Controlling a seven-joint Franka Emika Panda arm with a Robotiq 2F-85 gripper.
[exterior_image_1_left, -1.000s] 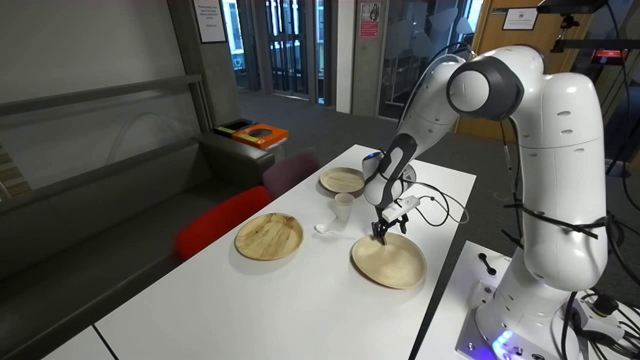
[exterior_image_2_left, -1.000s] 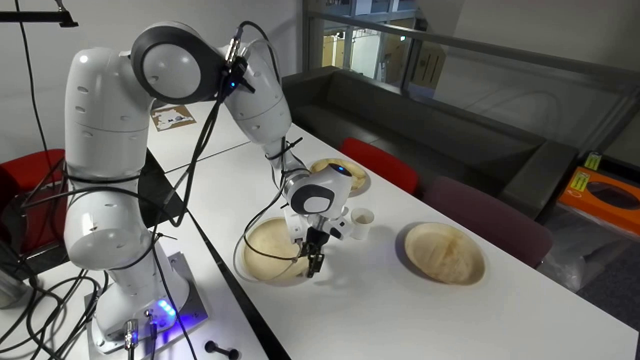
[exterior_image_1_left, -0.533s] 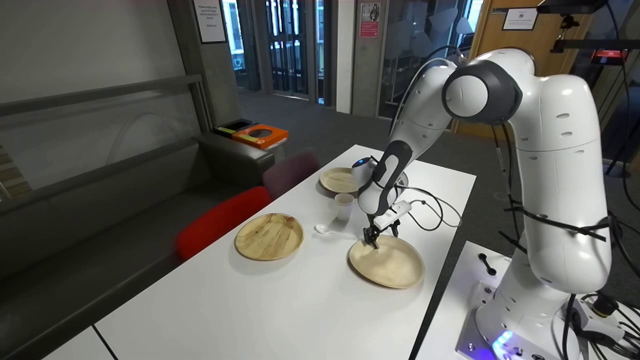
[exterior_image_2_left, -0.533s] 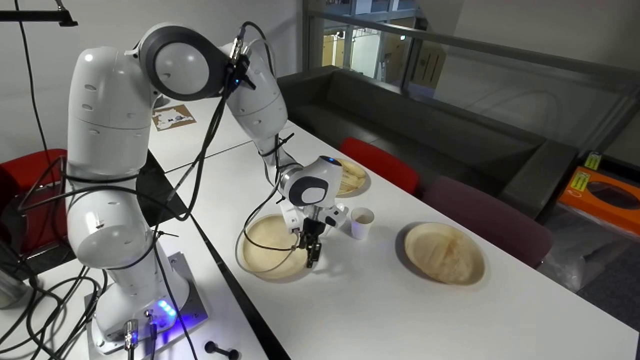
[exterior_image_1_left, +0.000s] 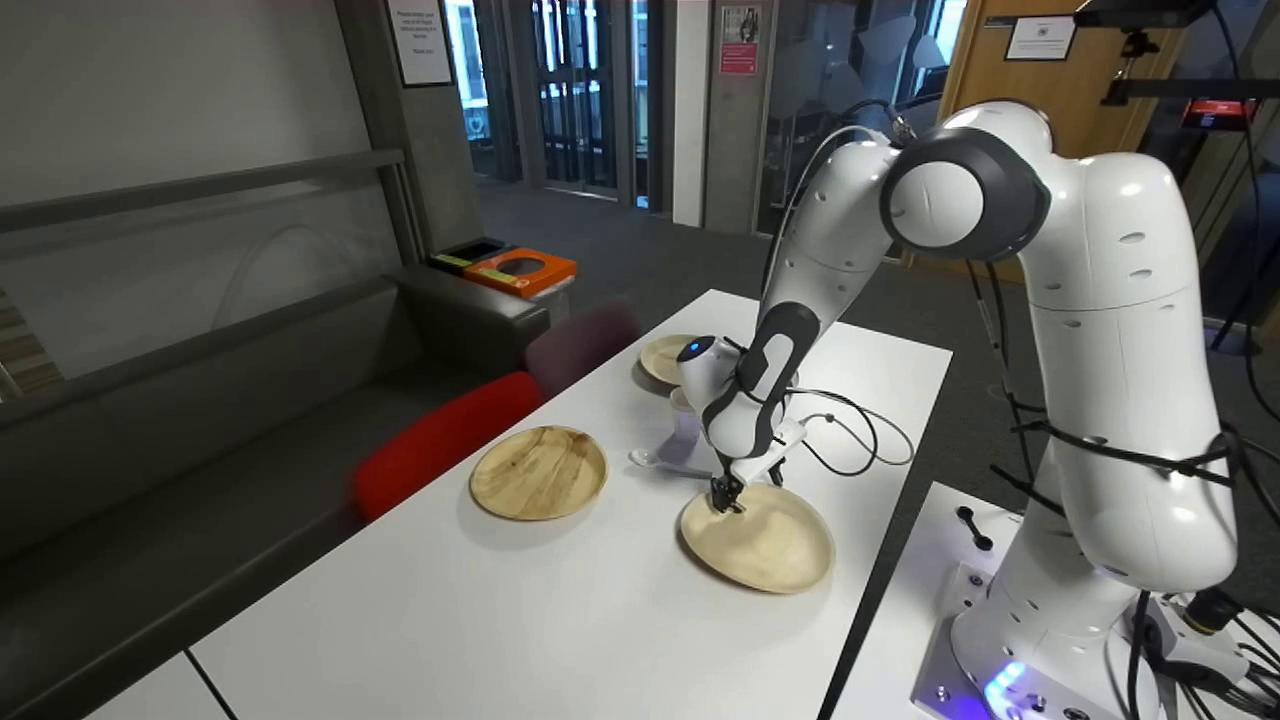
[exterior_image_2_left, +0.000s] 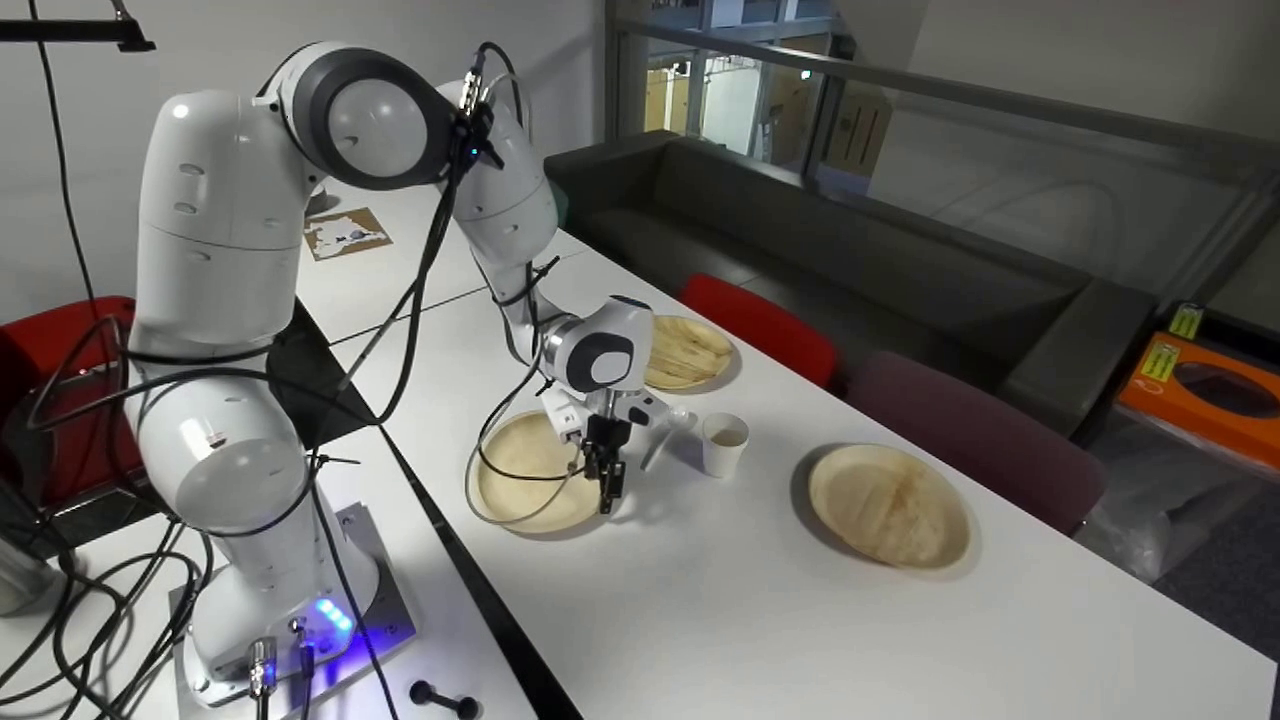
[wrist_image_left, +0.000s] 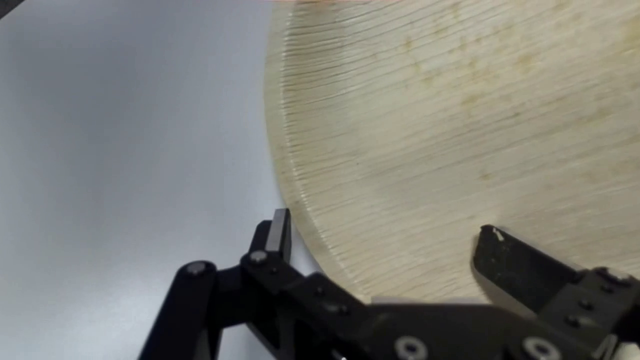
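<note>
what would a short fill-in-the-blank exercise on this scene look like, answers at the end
The gripper is not shut but ____.
Counting the plate at the gripper, ____ plates are in view.
In both exterior views, the table is coloured ____.
In front of the sofa, the chair beside the purple chair is coloured ____.

Missing words: open; three; white; red.
</note>
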